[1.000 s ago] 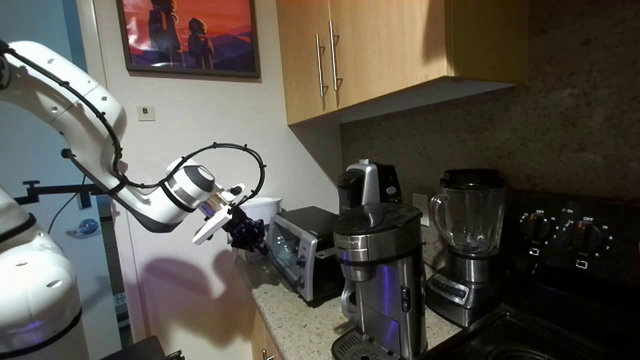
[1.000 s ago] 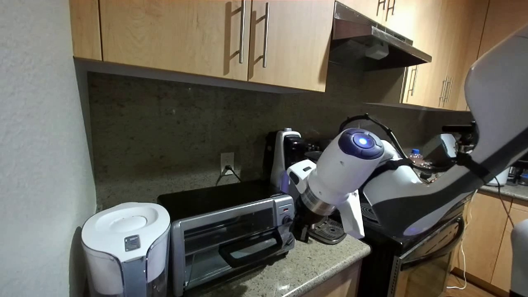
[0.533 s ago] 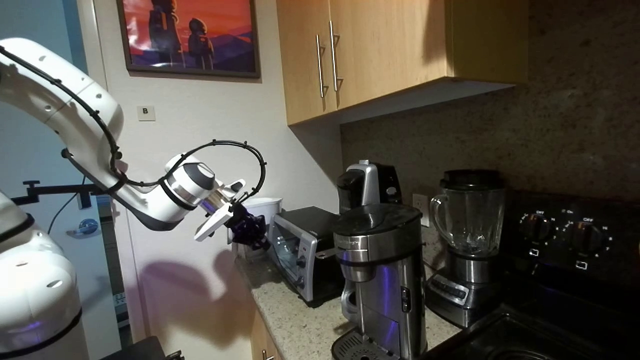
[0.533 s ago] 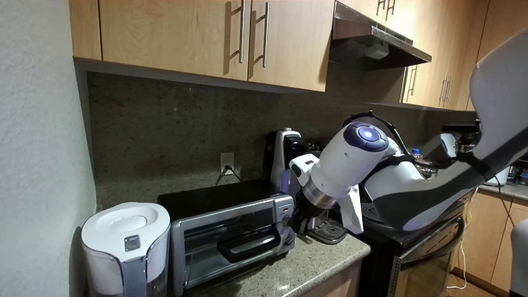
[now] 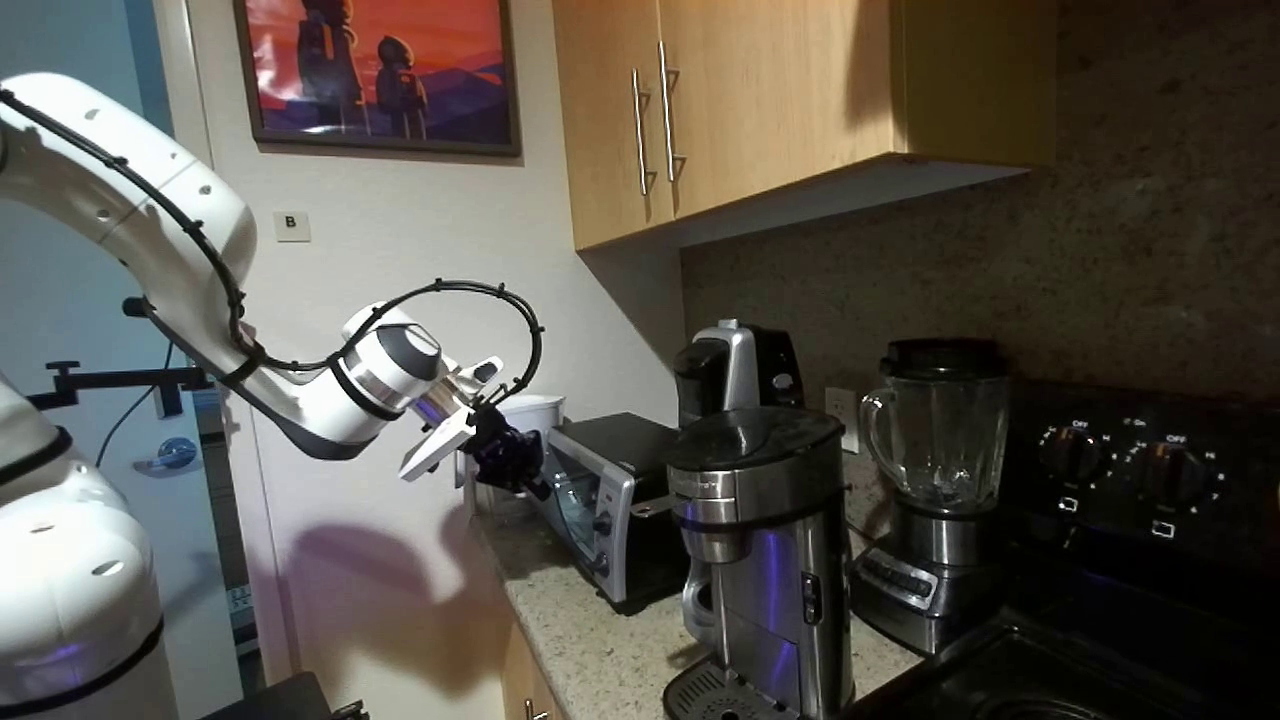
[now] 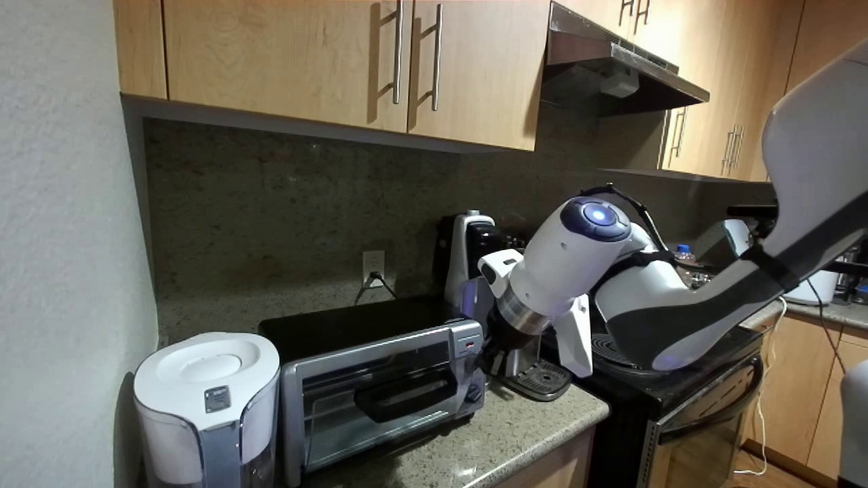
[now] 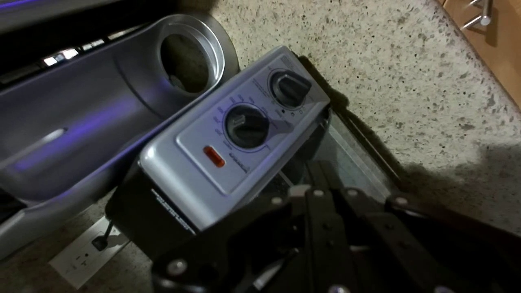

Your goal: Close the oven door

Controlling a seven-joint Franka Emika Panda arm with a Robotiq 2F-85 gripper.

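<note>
In an exterior view: gripper (image 5: 541, 487) left of the toaster oven (image 5: 615, 510), by its front; steel coffee maker (image 5: 760, 560) to the oven's right, nearer

In an exterior view: oven door (image 6: 349, 434) on the oven's front, looks partly open, handle (image 6: 400, 411) sticking out; gripper by the right end, contact can't tell; white-lidded pitcher (image 6: 210, 386) just left of the oven

Wrist view: fingers (image 7: 316, 179) pressed together, over the door; control panel (image 7: 211, 134) to their left

Kitchen, w/ stove (image 6: 678, 407) & cabs (image 6: 281, 61) (blender (image 5: 940, 530) too).
</note>
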